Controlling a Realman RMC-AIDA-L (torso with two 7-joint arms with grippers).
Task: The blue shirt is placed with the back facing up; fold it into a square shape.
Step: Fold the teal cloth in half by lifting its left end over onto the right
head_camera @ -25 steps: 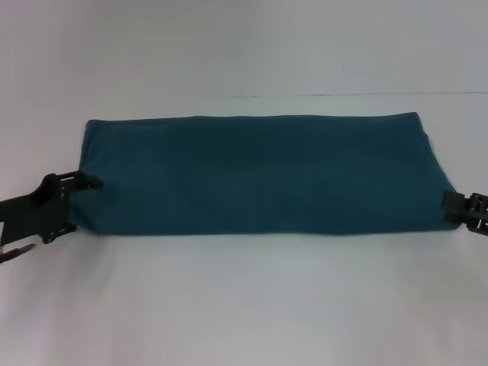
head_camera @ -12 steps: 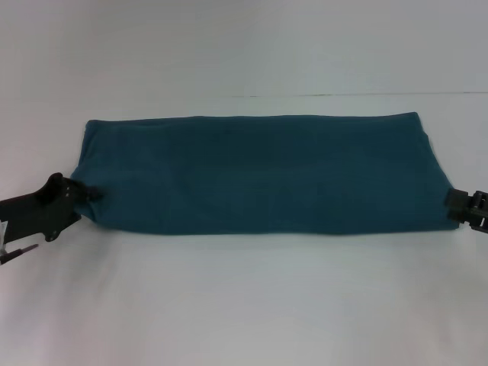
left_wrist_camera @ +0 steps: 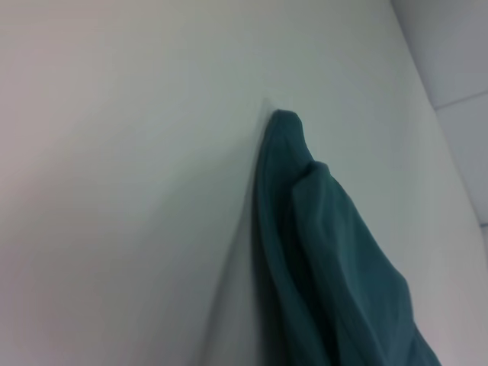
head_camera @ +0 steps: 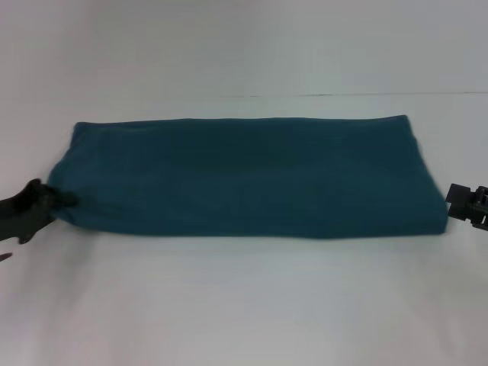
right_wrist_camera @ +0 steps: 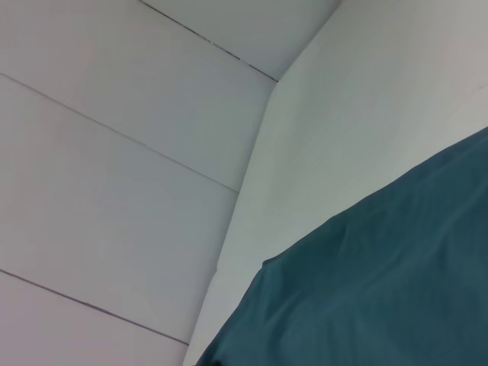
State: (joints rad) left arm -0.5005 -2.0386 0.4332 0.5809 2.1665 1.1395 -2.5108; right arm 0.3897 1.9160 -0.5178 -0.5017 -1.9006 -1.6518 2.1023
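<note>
The blue shirt (head_camera: pixel 248 175), a long band across the white table (head_camera: pixel 244 305), is soft and limp; we judge its end corners the best holds, with the left gripper (head_camera: pixel 47 204) pinching the near-left corner and the right gripper (head_camera: pixel 457 204) just beside the right end, open.

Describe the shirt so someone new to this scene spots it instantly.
Start from the white table that fills the head view. Across its middle lies the blue shirt, folded into a long band running left to right, with the left gripper at one end and the right gripper by the other. It is the only coloured, soft thing there.
</note>
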